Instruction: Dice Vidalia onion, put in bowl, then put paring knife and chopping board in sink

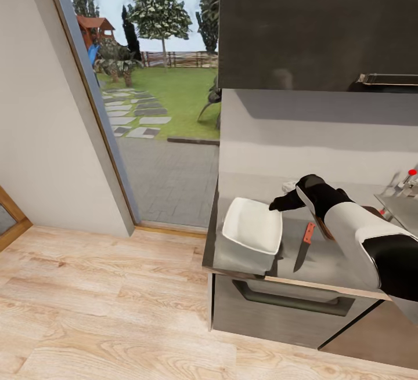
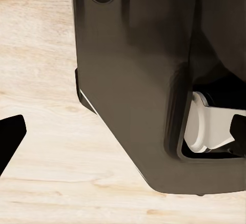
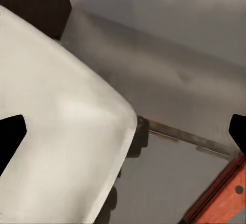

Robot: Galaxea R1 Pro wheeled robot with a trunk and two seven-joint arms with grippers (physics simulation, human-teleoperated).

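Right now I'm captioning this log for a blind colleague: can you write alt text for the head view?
A robot's right arm reaches over a grey countertop, its tool at the far rim of a white bowl. A paring knife with an orange-red handle lies beside the bowl. To the left, a glass door shows a garden.

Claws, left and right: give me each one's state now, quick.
Left claw: open, holding nothing, above the wood floor.
Right claw: open, empty, over the white bowl.

The bowl [image 3: 61, 131] is lying beneath one fingertip [image 3: 10, 137] and spreading into the gap between the jaws. The paring knife [image 3: 220, 193], orange-red handle showing, is sitting on the countertop [image 3: 169, 70] near the other.
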